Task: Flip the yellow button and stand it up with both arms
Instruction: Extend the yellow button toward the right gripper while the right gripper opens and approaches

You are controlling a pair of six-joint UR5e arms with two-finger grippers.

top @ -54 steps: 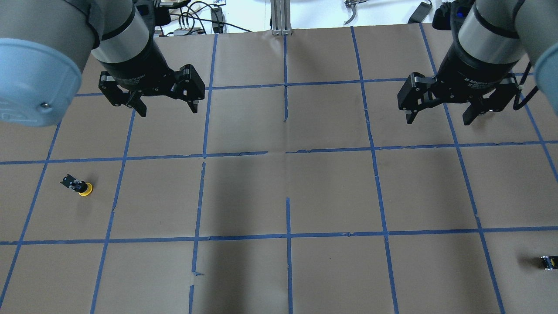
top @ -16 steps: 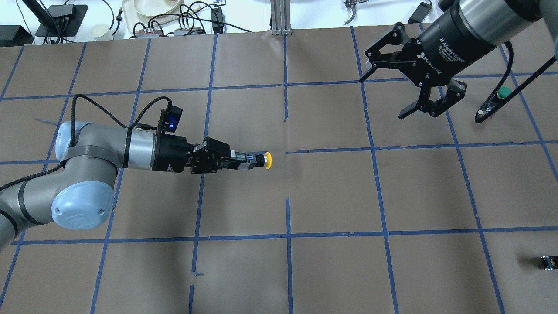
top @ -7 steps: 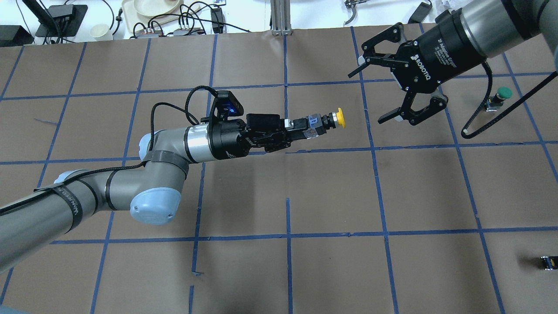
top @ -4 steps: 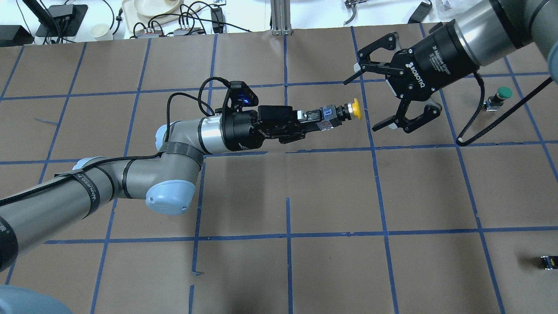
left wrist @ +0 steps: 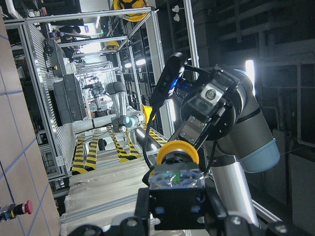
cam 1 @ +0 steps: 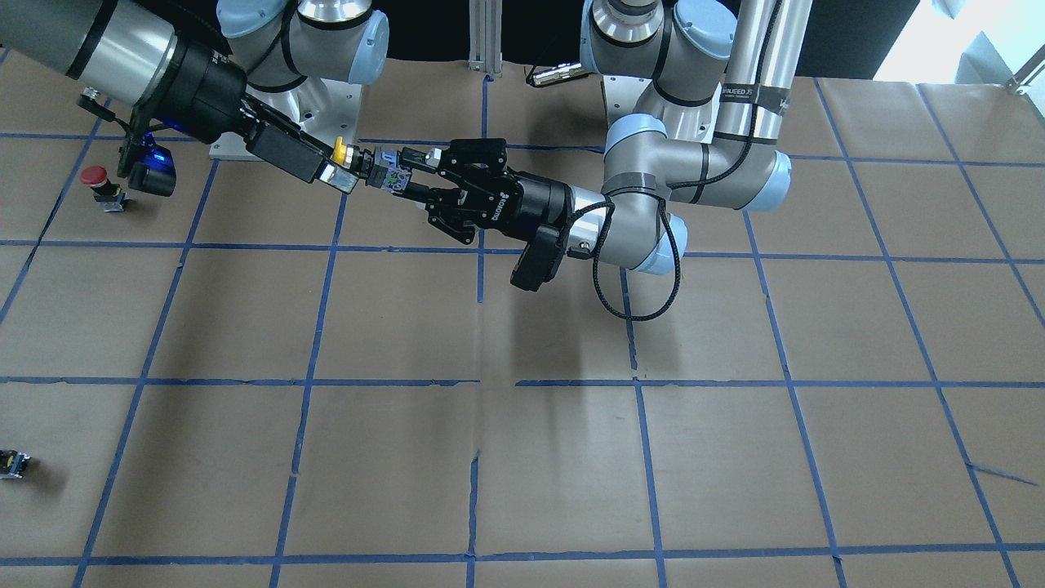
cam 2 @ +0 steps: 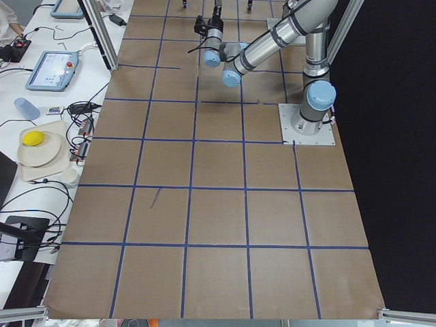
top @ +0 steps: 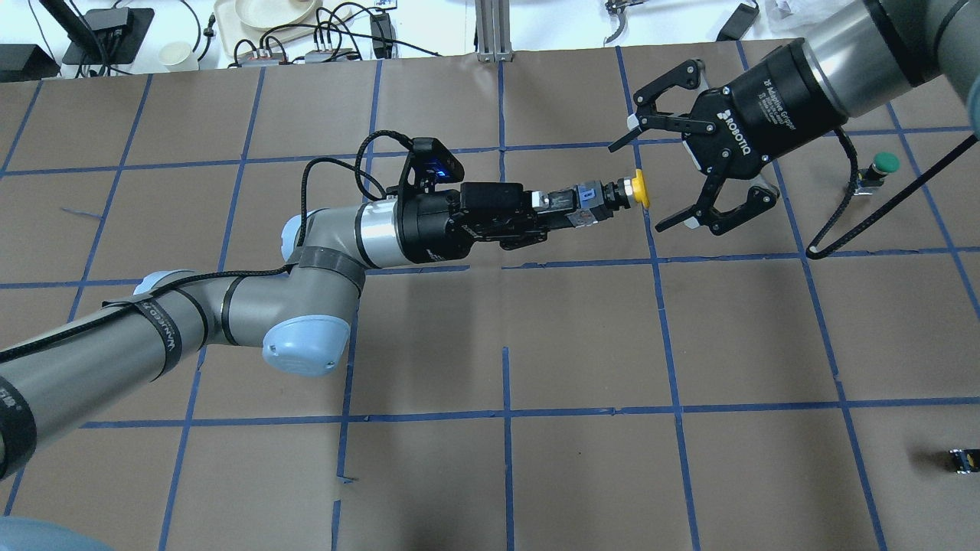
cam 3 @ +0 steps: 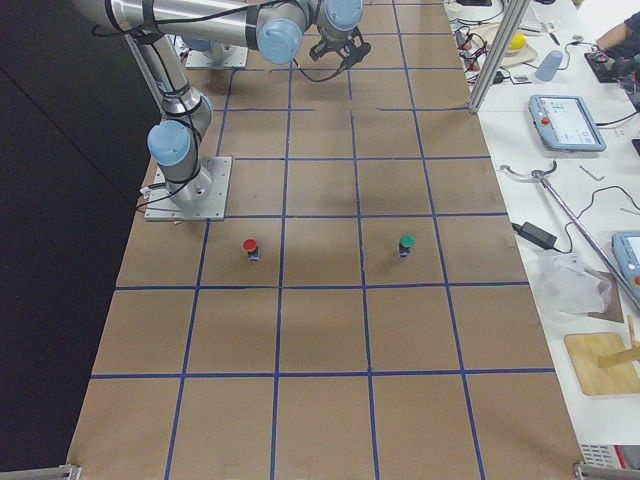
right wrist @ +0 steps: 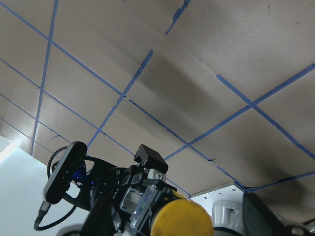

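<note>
The left arm (top: 191, 321) reaches out level above the desk (top: 582, 337), and its jaws are closed narrow on the dark blocky base of the yellow button (top: 638, 190). The button is held clear of the desk and lies on its side: the base sits between the left jaws and the black neck and yellow cap stick out past their tips. The cap points straight at the right arm (top: 857, 46). The right jaws stand wide apart and grip nothing. In the overhead view the yellow cap sits right at the mouth of the right jaws, about level with their tips, one finger on each side and clear of it. From the front view I cannot tell whether the cap touches one of them. The right wrist view shows the cap close up at the bottom of its picture, with the left jaws behind it. A red-capped button (cam 1: 95, 177) stands on the desk behind the right jaws, beside that arm's wrist camera. A green-capped button (top: 884, 162) also stands behind the right jaws, well apart from them.
</note>
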